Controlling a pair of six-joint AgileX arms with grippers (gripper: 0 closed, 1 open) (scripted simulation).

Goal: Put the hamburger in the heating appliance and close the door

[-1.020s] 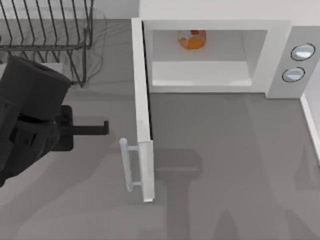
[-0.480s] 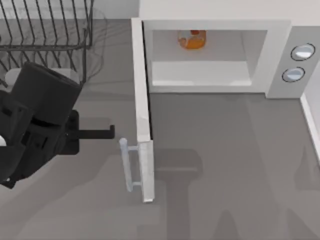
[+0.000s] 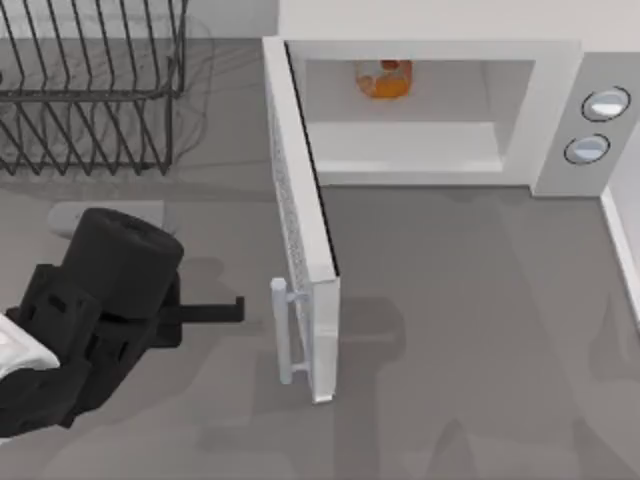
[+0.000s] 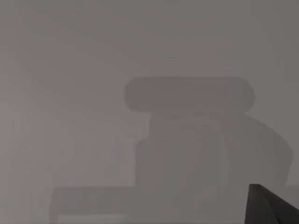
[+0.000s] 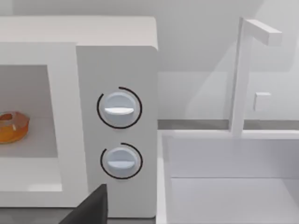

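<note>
The hamburger (image 3: 382,79), a glossy rounded orange lump, is seen deep inside the boxy white microwave (image 3: 560,100). The flat door (image 3: 300,230) stands ajar. The left gripper (image 3: 235,310) is placed near its cylindrical handle (image 3: 281,332); finger spacing cannot be told. Two round knobs (image 5: 119,108) are shown closely by the right wrist view.

This is a rendered kitchen counter, plain and smooth like a computer model rather than a lived-in room. A white microwave (image 3: 430,110) with two round knobs (image 5: 119,108) on its grey side panel stands at the back of a grey worktop (image 3: 470,330), its door (image 3: 300,230) swung open and a small orange-tan hamburger (image 3: 383,78) inside the pale cavity. A black wire dish rack (image 3: 90,90) sits on the worktop's left, and beside the microwave on the right the right wrist view shows a white sink basin (image 5: 229,182) with a slim angular white tap (image 5: 243,70), all fittings of a kitchen.
</note>
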